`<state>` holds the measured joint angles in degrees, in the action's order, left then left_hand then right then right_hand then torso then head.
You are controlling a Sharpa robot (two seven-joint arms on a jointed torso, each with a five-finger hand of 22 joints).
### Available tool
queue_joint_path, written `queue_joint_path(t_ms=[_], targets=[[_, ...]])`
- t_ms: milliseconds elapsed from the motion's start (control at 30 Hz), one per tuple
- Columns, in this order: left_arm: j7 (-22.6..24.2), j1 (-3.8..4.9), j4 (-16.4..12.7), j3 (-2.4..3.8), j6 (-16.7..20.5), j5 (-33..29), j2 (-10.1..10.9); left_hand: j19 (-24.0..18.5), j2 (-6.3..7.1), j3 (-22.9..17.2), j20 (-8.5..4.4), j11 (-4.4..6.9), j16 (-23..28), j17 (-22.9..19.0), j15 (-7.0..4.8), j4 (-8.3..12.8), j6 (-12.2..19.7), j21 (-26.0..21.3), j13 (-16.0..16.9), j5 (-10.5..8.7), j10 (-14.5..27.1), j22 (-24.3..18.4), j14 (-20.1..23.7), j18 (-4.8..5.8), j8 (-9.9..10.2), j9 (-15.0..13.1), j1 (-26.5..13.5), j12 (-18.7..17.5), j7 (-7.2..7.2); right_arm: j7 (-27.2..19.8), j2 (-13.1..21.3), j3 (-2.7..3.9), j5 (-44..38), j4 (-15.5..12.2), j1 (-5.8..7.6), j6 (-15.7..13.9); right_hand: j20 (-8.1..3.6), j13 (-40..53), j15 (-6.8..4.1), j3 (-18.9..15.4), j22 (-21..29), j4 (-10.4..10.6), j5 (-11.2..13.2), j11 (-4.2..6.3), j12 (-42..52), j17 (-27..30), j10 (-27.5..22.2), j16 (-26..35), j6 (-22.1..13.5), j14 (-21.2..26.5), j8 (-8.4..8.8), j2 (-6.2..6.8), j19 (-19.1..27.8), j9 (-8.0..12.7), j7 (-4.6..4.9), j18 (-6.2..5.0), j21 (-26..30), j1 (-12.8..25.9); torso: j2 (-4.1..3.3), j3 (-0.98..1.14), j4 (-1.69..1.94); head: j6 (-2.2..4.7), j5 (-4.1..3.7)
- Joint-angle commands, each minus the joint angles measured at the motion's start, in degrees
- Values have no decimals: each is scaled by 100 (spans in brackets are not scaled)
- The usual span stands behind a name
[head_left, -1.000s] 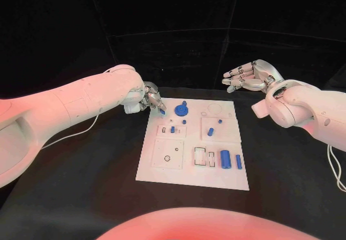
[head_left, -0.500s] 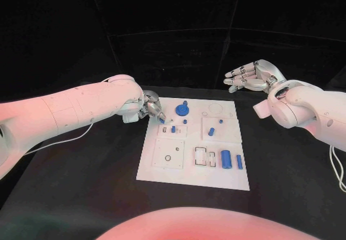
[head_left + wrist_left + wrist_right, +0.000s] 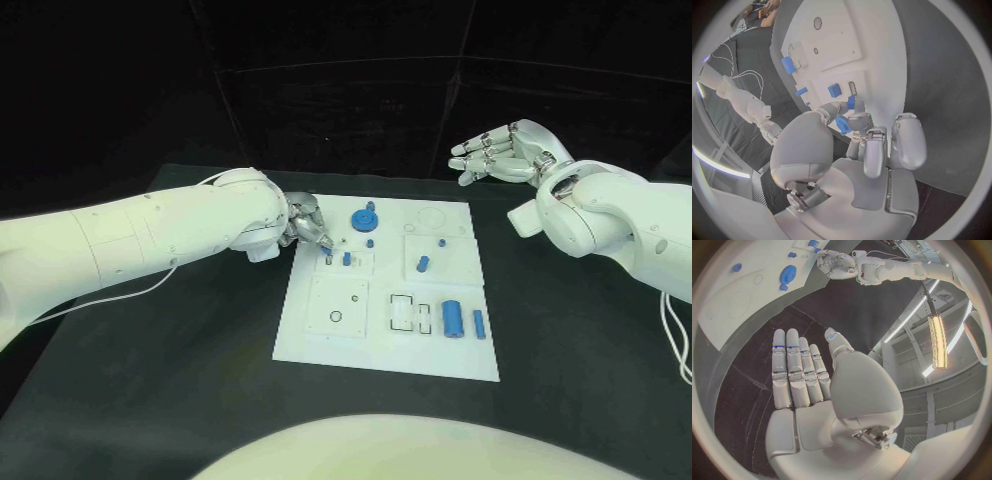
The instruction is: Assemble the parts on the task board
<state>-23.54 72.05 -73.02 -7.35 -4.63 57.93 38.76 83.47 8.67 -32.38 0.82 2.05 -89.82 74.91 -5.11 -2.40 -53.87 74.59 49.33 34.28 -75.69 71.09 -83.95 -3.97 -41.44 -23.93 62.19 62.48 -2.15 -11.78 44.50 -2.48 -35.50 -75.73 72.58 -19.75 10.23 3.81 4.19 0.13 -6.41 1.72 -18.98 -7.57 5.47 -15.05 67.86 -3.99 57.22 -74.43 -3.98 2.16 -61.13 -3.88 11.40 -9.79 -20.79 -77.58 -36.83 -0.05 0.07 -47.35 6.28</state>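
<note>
The white task board (image 3: 346, 340) lies in the middle of the black surface (image 3: 173, 380), its long axis running from the near edge toward the far edge. Toward the board's near right corner a large blue cylinder (image 3: 451, 318) lies flat with a slimmer blue bar (image 3: 477, 323) just beside it, both lengthwise along the board. Farther on, a short blue peg (image 3: 423, 264) lies slightly slanted near the right edge, and a small blue piece (image 3: 346, 258) stands at the right-hand recess of the small plate. Near the far edge sits a round blue part (image 3: 365, 216). The left hand (image 3: 306, 224) is over the board's far left corner, fingers curled, pinching a small blue part (image 3: 842, 124) between thumb and fingertips just above the board. The right hand (image 3: 498, 152) hangs beyond the far right corner, well apart from the board, fingers straight and holding nothing.
</note>
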Motion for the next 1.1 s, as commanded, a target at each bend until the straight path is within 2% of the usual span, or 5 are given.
queue_joint_path(t_ms=[33, 167, 667, 1100], targets=[[18, -3, -82, -2, 276, 89, 13, 51, 14, -803, 0, 21, -18, 1509, -35, 836, -48, 40, 15, 38, -67, 10, -605, -25, 24, 7, 60, 23, 0, -56, 0, 4, 20, -10, 12, -16, 13, -8, 3, 1, 7, -39, -35, 2, 8, 9, -54, 25, -39, 33, 11, -20, -39, -1, 12, -72, 30, -9, -5, -2, -13, -7, 8], [-8, -11, -118, -5, 202, 91, 26, 56, 17, -802, -1, 23, -18, 1509, -37, 836, -57, 52, 28, 49, -78, 25, -605, -22, 26, 9, 58, 31, 3, -56, -4, 4, 20, -6, 12, -15, 13, -8, 3, 1, 7, -39, -35, 2, 8, 9, -54, 25, -39, 33, 11, -20, -39, -1, 12, -72, 30, -9, -8, 3, -8, -19, 6], [-155, -25, -180, -10, -220, 93, 62, 84, 69, -795, -13, 41, -18, 1509, -49, 845, -133, 117, 100, 285, -151, 112, -605, -5, 58, 27, 46, 50, 21, -60, -16, 4, 20, 8, 11, -4, 13, -8, 5, -1, 12, -35, -41, 0, 12, 10, -57, 25, -39, 33, 10, -22, -44, -2, 14, -71, 37, 2, -3, -2, -9, -57, 5], [-205, -27, -216, -11, -455, 190, 51, 88, 78, -791, -14, 43, -18, 1509, -50, 847, -144, 127, 93, 325, -154, 126, -605, -2, 64, 30, 46, 40, 23, -62, -17, 4, 20, 10, 11, -2, 13, -8, 5, -1, 12, -35, -41, 0, 12, 10, -57, 25, -39, 33, 10, -22, -44, -2, 14, -71, 37, 2, -6, -3, -13, -70, 5]])
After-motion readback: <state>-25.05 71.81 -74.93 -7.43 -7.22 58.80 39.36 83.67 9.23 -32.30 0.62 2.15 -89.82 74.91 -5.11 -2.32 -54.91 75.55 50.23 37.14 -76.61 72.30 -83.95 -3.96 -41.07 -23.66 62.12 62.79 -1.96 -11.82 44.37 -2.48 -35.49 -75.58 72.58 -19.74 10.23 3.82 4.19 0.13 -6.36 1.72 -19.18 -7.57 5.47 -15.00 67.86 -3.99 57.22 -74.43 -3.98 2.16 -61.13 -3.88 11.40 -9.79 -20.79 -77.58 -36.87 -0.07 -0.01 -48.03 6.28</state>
